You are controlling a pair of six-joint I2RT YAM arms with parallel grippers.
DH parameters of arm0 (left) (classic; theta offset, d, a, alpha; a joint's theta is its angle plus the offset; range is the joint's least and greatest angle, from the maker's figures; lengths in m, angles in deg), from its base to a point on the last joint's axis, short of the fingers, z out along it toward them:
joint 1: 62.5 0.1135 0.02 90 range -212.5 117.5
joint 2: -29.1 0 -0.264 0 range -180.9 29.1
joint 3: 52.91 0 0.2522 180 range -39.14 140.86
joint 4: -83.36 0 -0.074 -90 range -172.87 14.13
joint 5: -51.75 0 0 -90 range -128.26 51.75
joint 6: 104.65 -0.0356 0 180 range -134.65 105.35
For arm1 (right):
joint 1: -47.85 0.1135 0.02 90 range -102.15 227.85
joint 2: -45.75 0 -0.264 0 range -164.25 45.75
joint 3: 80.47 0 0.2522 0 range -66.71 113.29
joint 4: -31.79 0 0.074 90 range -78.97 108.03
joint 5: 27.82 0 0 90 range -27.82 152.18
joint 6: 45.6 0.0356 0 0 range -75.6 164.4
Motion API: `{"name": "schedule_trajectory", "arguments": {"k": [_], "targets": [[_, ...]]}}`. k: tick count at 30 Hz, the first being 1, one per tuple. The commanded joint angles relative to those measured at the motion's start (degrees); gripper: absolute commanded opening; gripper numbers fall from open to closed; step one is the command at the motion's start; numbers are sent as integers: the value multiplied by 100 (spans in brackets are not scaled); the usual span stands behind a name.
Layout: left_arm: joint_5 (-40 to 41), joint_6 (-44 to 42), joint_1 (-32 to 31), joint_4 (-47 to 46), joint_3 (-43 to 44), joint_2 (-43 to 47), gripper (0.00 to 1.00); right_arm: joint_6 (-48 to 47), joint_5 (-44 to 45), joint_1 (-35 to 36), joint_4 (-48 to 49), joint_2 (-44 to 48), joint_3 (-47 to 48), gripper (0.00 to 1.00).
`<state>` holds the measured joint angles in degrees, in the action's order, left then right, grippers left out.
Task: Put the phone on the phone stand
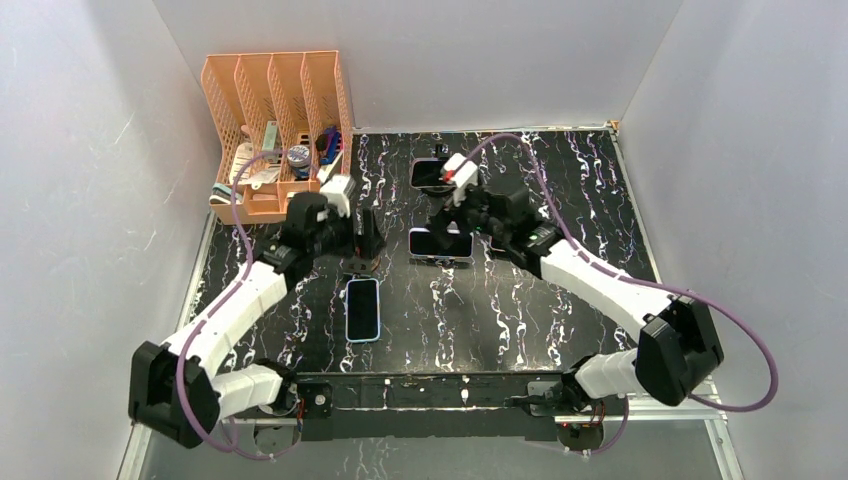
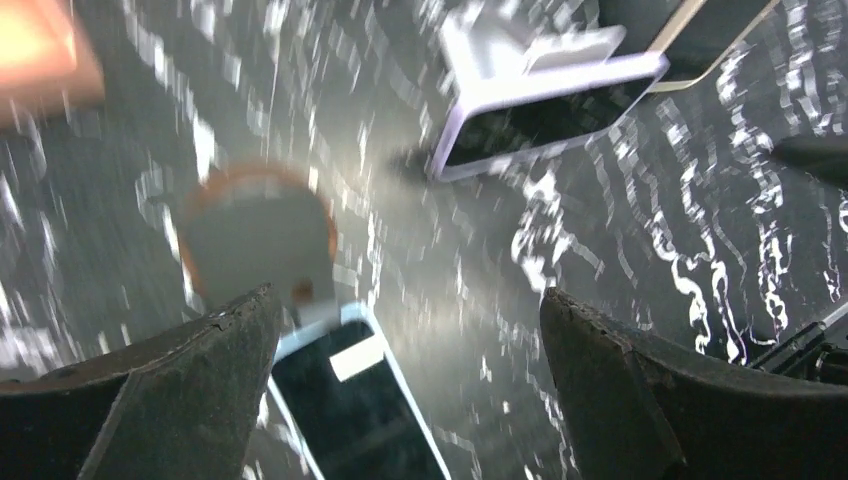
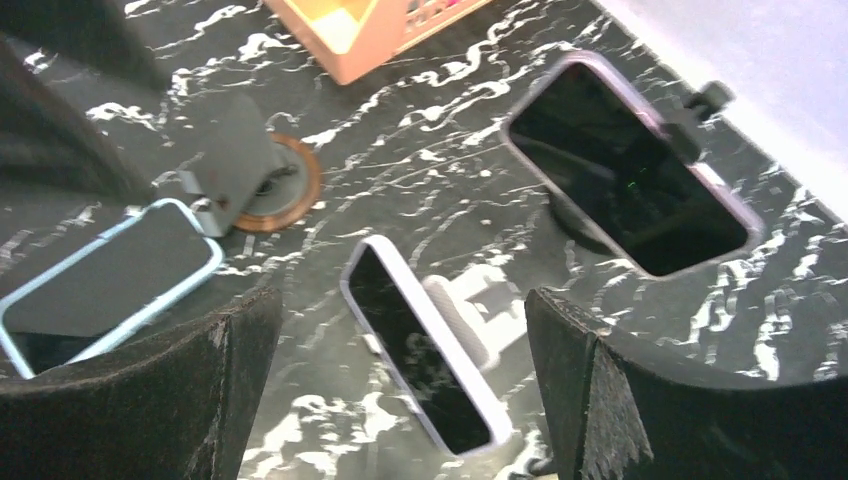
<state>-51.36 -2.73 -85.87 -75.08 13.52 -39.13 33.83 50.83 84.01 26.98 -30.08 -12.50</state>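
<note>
Top external shows the blue phone [image 1: 362,309] flat beside the empty orange-based stand [image 3: 238,158], unplaced; left gripper [image 2: 407,292] and right gripper [image 3: 402,295] gape, empty.

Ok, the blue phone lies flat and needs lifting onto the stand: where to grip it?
Probably pinch the blue phone across its long edges near mid-length, coming straight down: it lies flat, screen up, so only its narrow width offers opposing sides. The open left tool is nearest.

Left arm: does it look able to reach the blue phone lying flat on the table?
Probably yes. The left gripper hangs open near the blue phone, which lies flat and uncovered; only the empty stand sits close to its far end.
</note>
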Motion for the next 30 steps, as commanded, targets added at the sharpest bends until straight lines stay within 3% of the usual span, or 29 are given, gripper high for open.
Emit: {"name": "schedule_trajectory", "arguments": {"k": [1,6,10,13,17,20,24,30], "targets": [[1347,1862,-79,811,-919,1048,98,857,1511,1055,-1207,-463,1073,99],[2629,2485,23,1219,-1208,2196,98,2537,1707,1553,-1982,-1457,2062,99],[2932,2503,340,1303,-1309,2887,98,3934,1556,1582,-2158,-2035,2617,99],[3200,2262,642,1589,-1171,3055,98,5123,2093,1788,-3448,-2885,3754,99],[3520,1663,1171,1818,-929,2922,98,5422,3045,2519,-5136,-4328,5991,99],[3140,1450,1847,1712,-898,2830,98,5503,3209,2831,-5611,-4883,6770,99],[3191,1332,2023,1702,-918,2822,98,5684,3440,2892,-6807,-5624,7822,99],[3103,1207,2067,1626,-1103,2962,98,5759,3773,3070,-7486,-5862,7842,99]]}}
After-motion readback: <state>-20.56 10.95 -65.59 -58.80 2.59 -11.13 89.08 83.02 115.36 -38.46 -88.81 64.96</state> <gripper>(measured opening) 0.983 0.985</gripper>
